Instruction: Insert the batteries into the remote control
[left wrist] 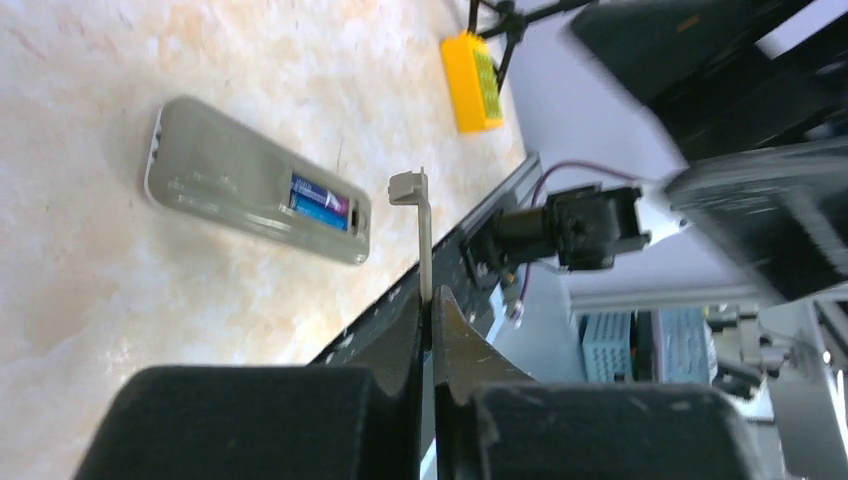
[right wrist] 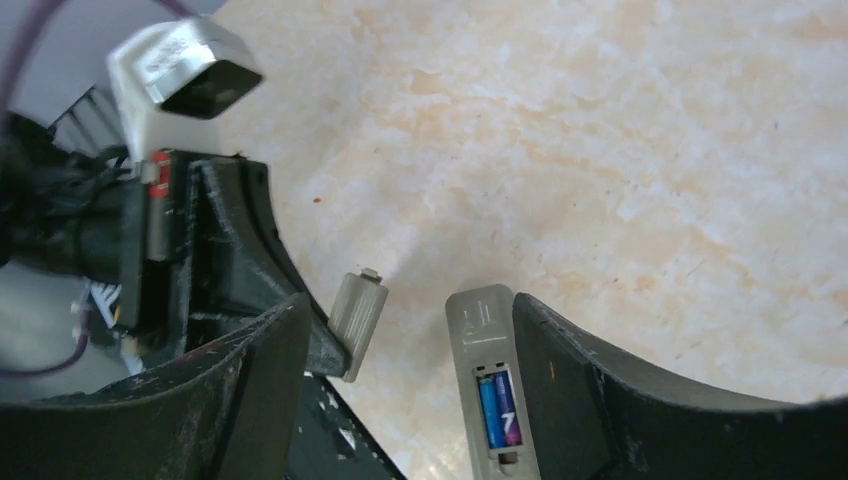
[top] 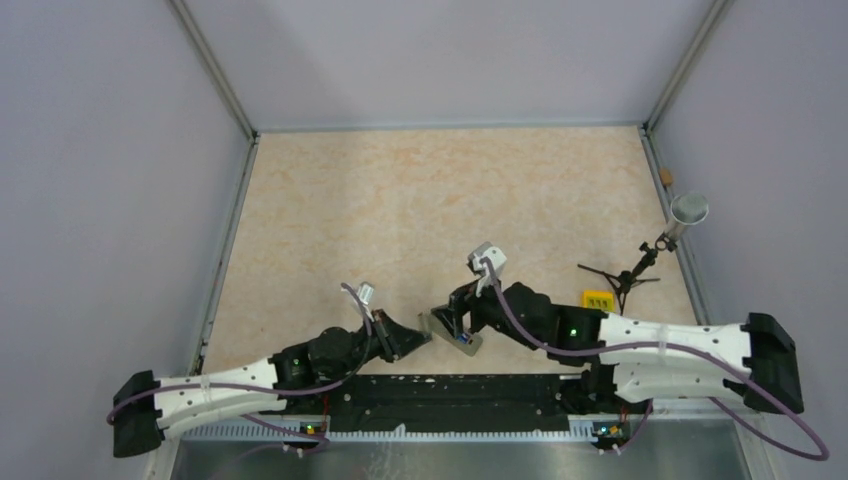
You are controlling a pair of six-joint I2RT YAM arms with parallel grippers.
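Note:
The remote control (left wrist: 250,180) lies grey back up on the table near the front edge. Its recess is uncovered and holds two blue batteries (left wrist: 320,201) side by side. My left gripper (left wrist: 431,295) is shut on a thin grey battery cover (left wrist: 420,235) and holds it upright above the table near the remote's plain end. My right gripper (right wrist: 410,310) is open above the remote (right wrist: 487,360), which lies on the table well below its fingers, batteries (right wrist: 499,410) showing. The cover (right wrist: 357,320) hangs below the two fingers. In the top view both grippers (top: 420,338) (top: 462,318) meet at the remote (top: 452,332).
A small yellow block (top: 598,299) lies right of the remote, also in the left wrist view (left wrist: 472,80). A black tripod stand (top: 630,275) with a silver cylinder is at the right wall. The black base rail (top: 450,390) runs along the near edge.

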